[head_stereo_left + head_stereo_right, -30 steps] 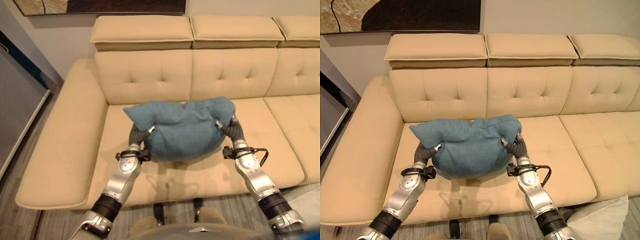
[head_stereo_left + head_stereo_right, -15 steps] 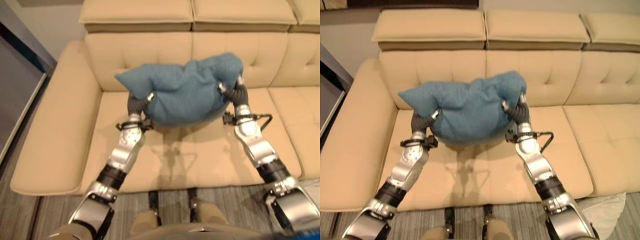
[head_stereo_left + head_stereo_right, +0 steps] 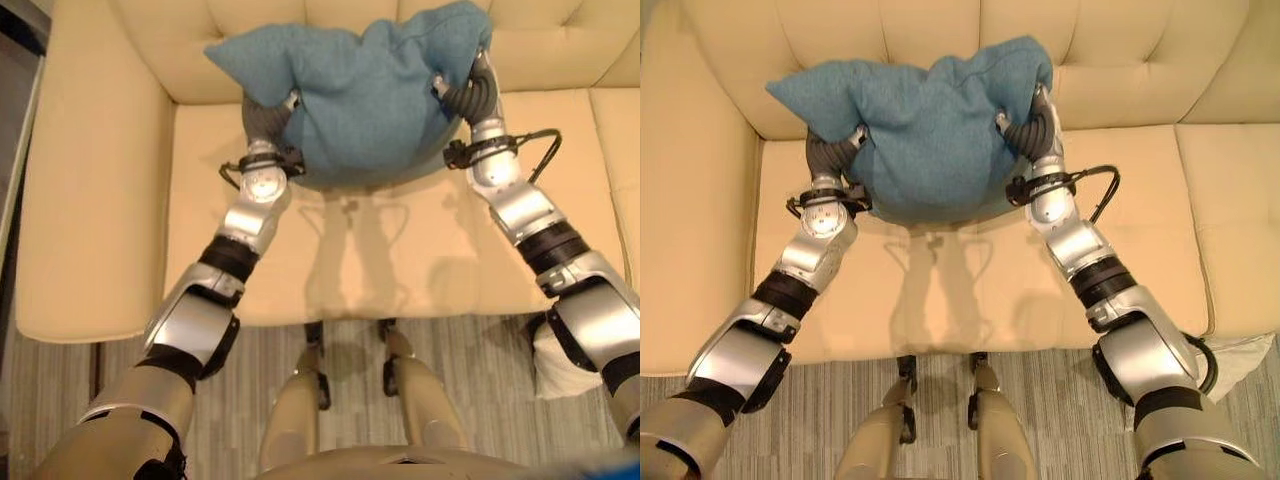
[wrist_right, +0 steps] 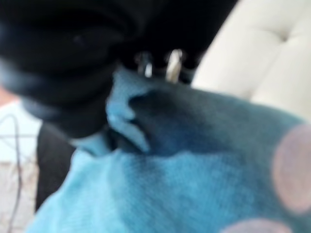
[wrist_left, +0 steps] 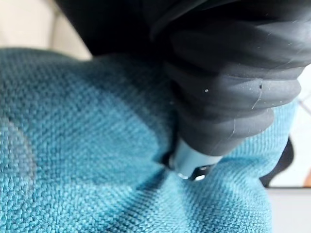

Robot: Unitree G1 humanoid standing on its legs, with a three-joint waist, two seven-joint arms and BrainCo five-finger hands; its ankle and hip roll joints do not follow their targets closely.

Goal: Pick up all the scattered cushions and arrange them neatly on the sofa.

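- A plump teal-blue fabric cushion (image 3: 365,95) sits in the upper centre of the left eye view, held between both hands above the seat of a cream tufted leather sofa (image 3: 100,200).
- The cushion's upper corners overlap the sofa's buttoned backrest; its shadow falls on the seat just below it.
- The left hand (image 3: 268,115) presses into the cushion's left flank, upper left of centre. Its fingers are buried in the fabric; whether they are curled or straight cannot be told.
- In the left wrist view, a silver finger (image 5: 190,162) pokes from under the dark ribbed cover and sinks into the woven teal cloth.
- The right hand (image 3: 1035,125) meets the cushion's right flank in the upper centre-right of the right eye view, its fingers likewise hidden behind the cloth, so their state cannot be told.
- In the right wrist view, silver fingers (image 4: 172,65) show at the edge of the dark cover, with bunched teal fabric against them.
- A white cushion (image 3: 555,360) lies on the grey striped floor (image 3: 1040,420) at the lower right of the left eye view, beside the sofa's front edge.
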